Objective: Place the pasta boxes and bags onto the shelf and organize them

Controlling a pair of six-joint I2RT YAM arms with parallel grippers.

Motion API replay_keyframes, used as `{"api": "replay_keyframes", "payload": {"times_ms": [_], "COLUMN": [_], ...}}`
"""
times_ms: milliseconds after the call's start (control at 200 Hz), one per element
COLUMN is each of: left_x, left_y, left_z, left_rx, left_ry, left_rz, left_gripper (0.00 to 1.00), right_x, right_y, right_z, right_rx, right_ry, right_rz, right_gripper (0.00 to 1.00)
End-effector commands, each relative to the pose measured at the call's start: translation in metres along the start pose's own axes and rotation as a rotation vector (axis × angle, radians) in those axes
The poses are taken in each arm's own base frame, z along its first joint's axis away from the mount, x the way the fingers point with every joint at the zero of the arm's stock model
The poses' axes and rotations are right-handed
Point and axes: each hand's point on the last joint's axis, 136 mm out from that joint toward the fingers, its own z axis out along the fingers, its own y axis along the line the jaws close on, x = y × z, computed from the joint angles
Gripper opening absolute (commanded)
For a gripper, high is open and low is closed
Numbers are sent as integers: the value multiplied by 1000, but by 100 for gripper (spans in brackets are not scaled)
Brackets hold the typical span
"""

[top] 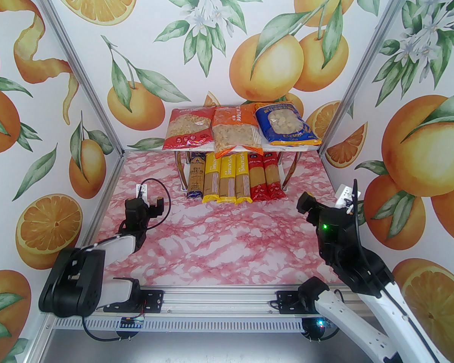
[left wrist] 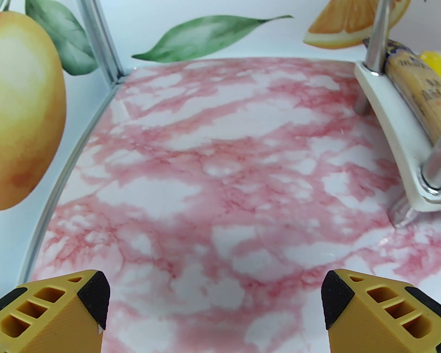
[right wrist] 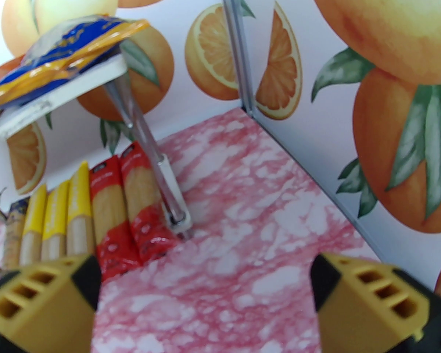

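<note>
A pink marbled table (top: 219, 240) lies inside walls printed with oranges. At its far end stands the shelf (top: 276, 148), two white boards on chrome legs. On the top board three wide bags lie side by side: a red bag (top: 191, 127), an orange bag (top: 234, 129) whose front end overhangs the edge, and a blue bag (top: 287, 123). On the lower board six spaghetti packs lie in a row: one dark blue-gold pack (top: 196, 178), three yellow packs (top: 228, 180) and two red packs (top: 266, 180), with their near ends poking past the front legs. The left gripper (left wrist: 215, 307) and right gripper (right wrist: 205, 300) hover over bare table, fingers spread wide, holding nothing. The job looks essentially finished; at most, some straightening remains.
</note>
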Motion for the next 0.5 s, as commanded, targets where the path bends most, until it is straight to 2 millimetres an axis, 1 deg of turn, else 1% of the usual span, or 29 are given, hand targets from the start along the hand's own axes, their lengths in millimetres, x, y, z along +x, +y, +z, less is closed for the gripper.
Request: {"api": "replay_keyframes", "payload": {"times_ms": [0, 40, 105, 220, 390, 445, 495], "left_x": [-41, -42, -43, -44, -43, -43, -44], "left_y": [8, 8, 2, -9, -41, -42, -30], "left_z": [-3, -3, -2, -4, -4, -3, -1], "left_rx": [-36, -37, -3, 49, 185, 183, 133], "left_ry": [-184, -199, -205, -214, -179, -172, -183], "left_rz": [-30, -24, -5, 25, 111, 114, 93], "left_gripper": [100, 100, 100, 100, 100, 100, 100], "right_x": [12, 16, 24, 38, 54, 58, 62], "right_y": [-16, -20, -25, -27, -22, -20, -19], "right_z": [3, 5, 8, 18, 39, 44, 49], "right_rx": [71, 82, 102, 115, 118, 116, 111], "right_ry": [12, 15, 17, 17, 45, 58, 68], "right_rz": [-10, -7, 3, 16, 19, 16, 15], "right_gripper": [100, 100, 100, 100, 100, 100, 100]}}
